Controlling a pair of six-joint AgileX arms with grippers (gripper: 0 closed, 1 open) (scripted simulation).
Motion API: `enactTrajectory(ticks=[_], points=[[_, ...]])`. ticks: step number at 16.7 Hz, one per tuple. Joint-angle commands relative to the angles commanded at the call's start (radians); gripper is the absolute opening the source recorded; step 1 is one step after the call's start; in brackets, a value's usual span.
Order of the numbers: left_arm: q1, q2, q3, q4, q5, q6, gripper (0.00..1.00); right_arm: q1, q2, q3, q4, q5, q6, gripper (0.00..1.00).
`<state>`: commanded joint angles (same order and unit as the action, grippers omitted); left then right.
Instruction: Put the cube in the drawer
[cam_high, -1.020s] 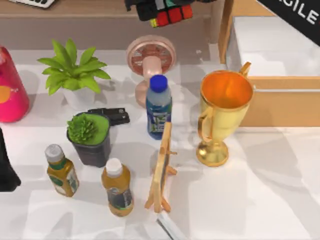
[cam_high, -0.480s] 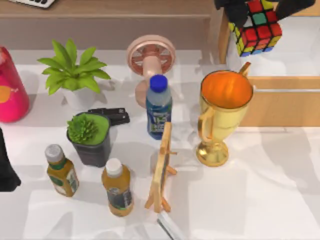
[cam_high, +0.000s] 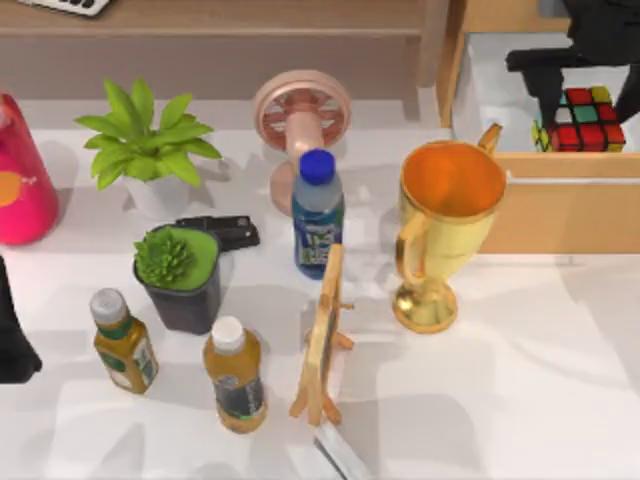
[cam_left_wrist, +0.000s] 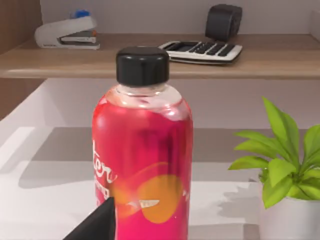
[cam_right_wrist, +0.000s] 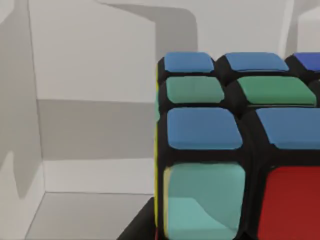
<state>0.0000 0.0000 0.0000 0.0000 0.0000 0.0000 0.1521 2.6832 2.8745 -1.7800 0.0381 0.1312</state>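
Inside drawer (cam_high: 520, 170), right gripper (cam_high: 585, 95) pinching cube (cam_high: 580, 120); lower gently, release clear of wall. Left gripper (cam_left_wrist: 95, 225) parked, jaw state untellable.

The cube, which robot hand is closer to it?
Right. The right gripper is holding the cube inside the drawer; the left gripper sits far away at the table's left edge.

- We see an office-like place: a white desk (cam_high: 520, 380) crowded with bottles and potted plants.
- We see a wooden shelf (cam_left_wrist: 150, 60) carrying a stapler (cam_left_wrist: 67, 33) and a calculator (cam_left_wrist: 202, 49).
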Motion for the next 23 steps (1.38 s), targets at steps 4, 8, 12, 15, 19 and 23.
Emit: enactTrajectory(ticks=[4, 8, 12, 15, 19, 23], points=[[0.0, 0.0, 0.0, 0.0, 0.0, 0.0, 1.0, -0.027, 0.08, 0.027, -0.018, -0.039, 0.012, 0.0], [0.0, 0.0, 0.0, 0.0, 0.0, 0.0, 1.0, -0.027, 0.081, 0.027, -0.018, -0.04, 0.012, 0.0], [0.0, 0.0, 0.0, 0.0, 0.0, 0.0, 1.0, -0.027, 0.081, 0.027, -0.018, -0.04, 0.012, 0.23], [0.0, 0.0, 0.0, 0.0, 0.0, 0.0, 1.0, -0.027, 0.081, 0.027, -0.018, -0.04, 0.012, 0.45], [0.0, 0.0, 0.0, 0.0, 0.0, 0.0, 1.0, -0.027, 0.081, 0.027, -0.018, -0.04, 0.012, 0.75], [0.0, 0.0, 0.0, 0.0, 0.0, 0.0, 1.0, -0.027, 0.081, 0.027, -0.018, -0.04, 0.012, 1.0]])
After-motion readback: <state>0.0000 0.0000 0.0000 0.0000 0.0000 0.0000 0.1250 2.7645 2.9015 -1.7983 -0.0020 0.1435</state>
